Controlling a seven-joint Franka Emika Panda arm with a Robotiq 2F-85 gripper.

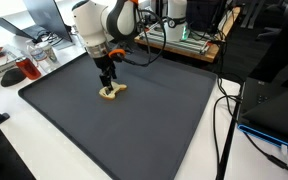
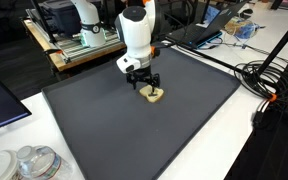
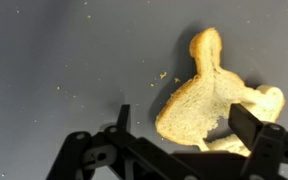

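1. The bread lies flat on the mat, in the part nearest the table edge where the arm's base stands. It is well in from every mat edge.
2. The gripper hangs straight down over the bread with its jaws wide apart. In the wrist view the gripper straddles the slice: one finger stands on bare mat beside it, and the other overlaps its torn side. Whether any pad touches the bread cannot be told.
3. The mat covers most of the table, and a white strip of table shows along its sides. The widest bare mat runs from the bread to the corners far from the base.
4. A few crumbs lie on the mat near the bread.
5. Cables run along one table edge, off the mat.
6. A red can stands past a mat corner far from the base.
7. Clear containers stand at a table corner far from the bread.
8. A bench with gear stands behind the base.
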